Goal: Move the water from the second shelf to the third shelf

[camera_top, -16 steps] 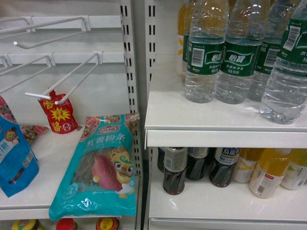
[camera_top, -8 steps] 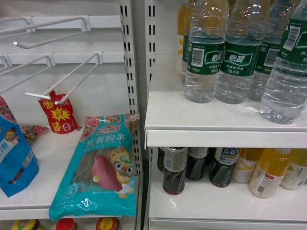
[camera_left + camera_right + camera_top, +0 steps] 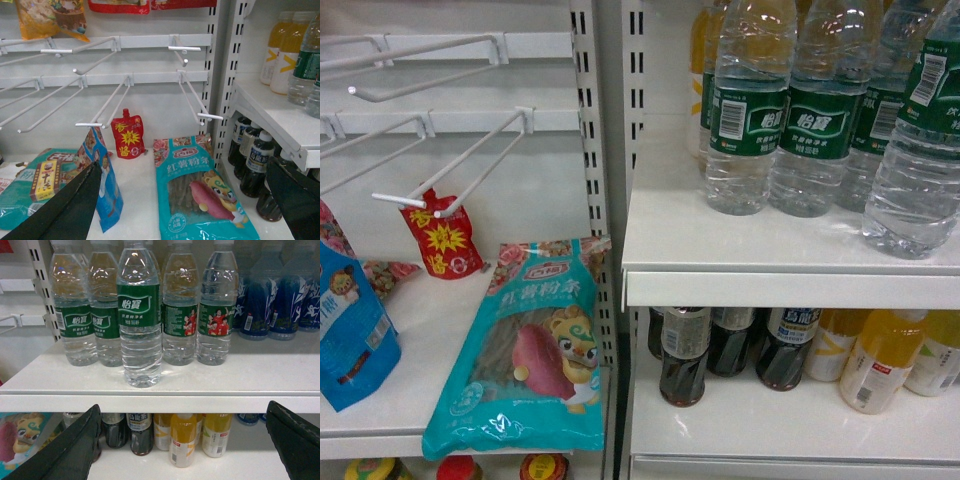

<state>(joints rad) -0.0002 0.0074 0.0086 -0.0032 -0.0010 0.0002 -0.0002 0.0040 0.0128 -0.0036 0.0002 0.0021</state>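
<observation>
Right fingers: the right gripper (image 3: 185,440) stood wide apart and empty in the right wrist view, one dark finger (image 3: 70,450) low at the left edge, the other low at the right; not seen in the head view.
Left fingers: the left gripper (image 3: 190,200) likewise spread and holding nothing, aimed at the snack bay; a teal noodle packet (image 3: 200,195) lay between and beyond its fingers, a red sauce pouch (image 3: 128,134) farther back.
Water: the water (image 3: 139,320) stood upright straight ahead of and above the right fingers, near the front lip of the white shelf (image 3: 165,385); it was forward of its row, apart from the bottles behind; in the head view it was probably the bottle at far right (image 3: 920,150).
Below the fingers' line: dark bottles (image 3: 141,432) and orange juice bottles (image 3: 183,439) crowded the lower shelf.
Handling, judged: full, so fairly heavy; thin ribbed wall likely to give under squeeze; smooth plastic possibly slippery.
Hold, judged: across the ribbed body just under the green label, low enough to stay steady.
Risk, judged: knocking the row behind on approach; little free room among the drinks on the lower shelf.
</observation>
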